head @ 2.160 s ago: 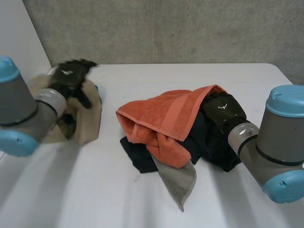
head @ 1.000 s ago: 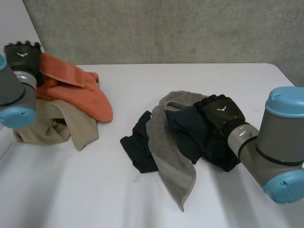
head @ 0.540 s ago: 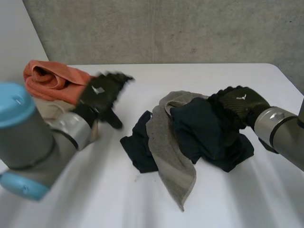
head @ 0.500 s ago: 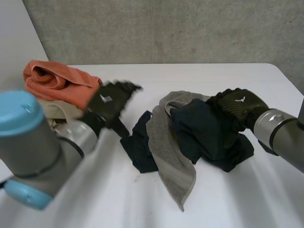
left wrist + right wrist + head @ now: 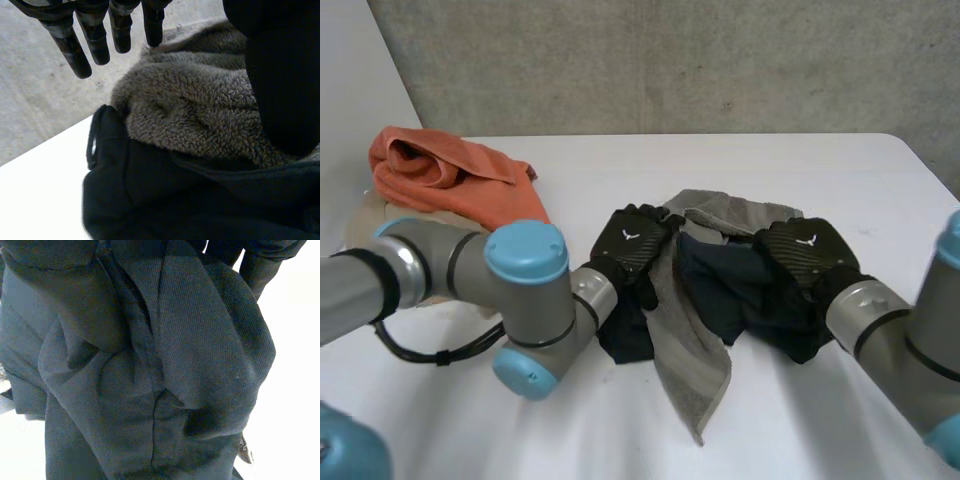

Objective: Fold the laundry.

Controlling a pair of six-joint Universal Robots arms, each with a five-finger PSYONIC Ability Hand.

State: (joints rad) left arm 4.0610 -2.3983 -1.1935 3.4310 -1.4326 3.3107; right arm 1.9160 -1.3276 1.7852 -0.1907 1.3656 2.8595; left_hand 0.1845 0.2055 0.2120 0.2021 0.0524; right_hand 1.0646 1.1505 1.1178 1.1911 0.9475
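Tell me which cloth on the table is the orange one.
The orange towel, bunched at the far left corner of the table. The grey towel and dark garment lie tangled together mid-table.

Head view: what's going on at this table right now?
Both robot hands are at a laundry pile on the white table. The left hand, fingers straight, is at the grey towel, which is tangled with dark clothing. The right hand rests on that dark clothing at the pile's other side. An orange towel lies bunched on a beige cloth near the table's far left corner. Nothing looks folded yet.
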